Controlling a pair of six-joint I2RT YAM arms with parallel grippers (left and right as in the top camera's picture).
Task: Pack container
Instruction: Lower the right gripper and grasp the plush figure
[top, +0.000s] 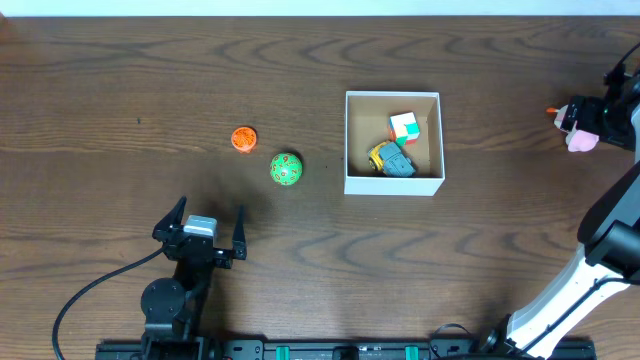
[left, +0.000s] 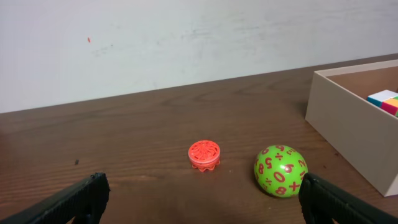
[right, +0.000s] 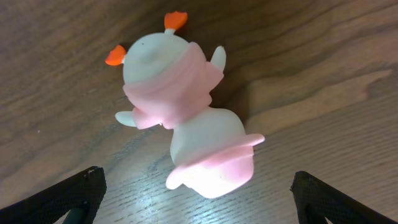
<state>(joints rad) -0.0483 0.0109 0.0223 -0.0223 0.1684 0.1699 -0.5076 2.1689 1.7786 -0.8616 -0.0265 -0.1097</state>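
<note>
The container (top: 393, 184) is a square white-walled box with a brown inside, at centre right; it holds a colour cube (top: 404, 127) and a yellow and blue toy (top: 391, 159). Its wall shows in the left wrist view (left: 354, 134). A green ball with red numbers (top: 286, 169) (left: 280, 170) and a small orange round toy (top: 243, 138) (left: 204, 154) lie left of it. My left gripper (top: 200, 232) (left: 202, 202) is open, on the near side of both toys. A pink and white figure (top: 580, 140) (right: 186, 118) lies at the far right. My right gripper (top: 592, 118) (right: 199, 196) is open just above it.
The dark wooden table (top: 150, 80) runs to a white wall at the back (left: 186, 37). A black cable (top: 90, 290) trails from the left gripper. The right arm's white link (top: 590, 270) crosses the lower right.
</note>
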